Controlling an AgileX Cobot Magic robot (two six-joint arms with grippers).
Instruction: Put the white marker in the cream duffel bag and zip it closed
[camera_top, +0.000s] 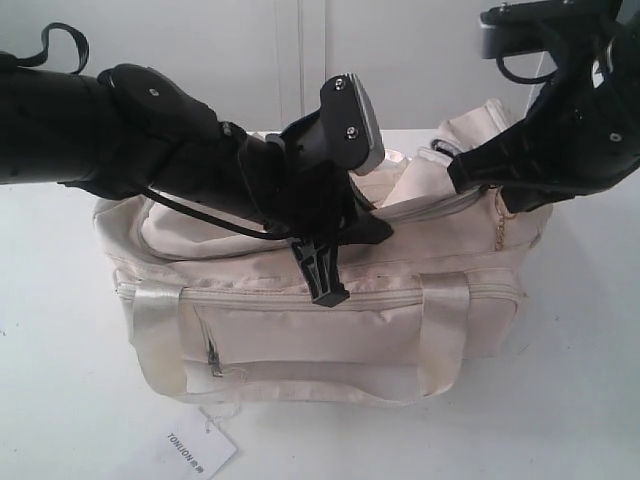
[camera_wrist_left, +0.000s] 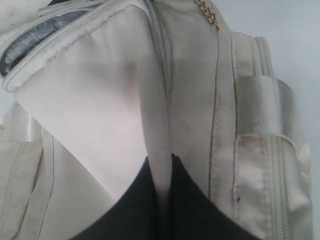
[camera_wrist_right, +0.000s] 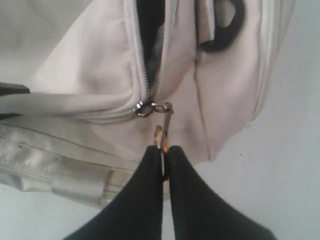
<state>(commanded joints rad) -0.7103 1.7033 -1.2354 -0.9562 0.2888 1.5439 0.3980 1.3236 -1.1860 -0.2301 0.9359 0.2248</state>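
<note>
My right gripper (camera_wrist_right: 163, 152) is pressed together on the gold pull (camera_wrist_right: 159, 135) at lower centre of its wrist view. My left gripper (camera_wrist_left: 162, 167) pinches a fold of the bag (camera_wrist_left: 100, 100), so I should draw the pull steadily along the teeth with the left holding the cloth taut. Only the right wrist view shows the slider (camera_wrist_right: 143, 108), but both wrist views show the unzipped gap; no view shows the marker, likely inside.

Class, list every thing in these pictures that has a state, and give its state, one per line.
cream duffel bag: upright on the table, top zip open beside its slider.
left hand: shut on a fold of bag fabric.
right hand: shut on the gold zip pull.
paper tag: lying flat before the bag.
white marker: not visible.
</note>
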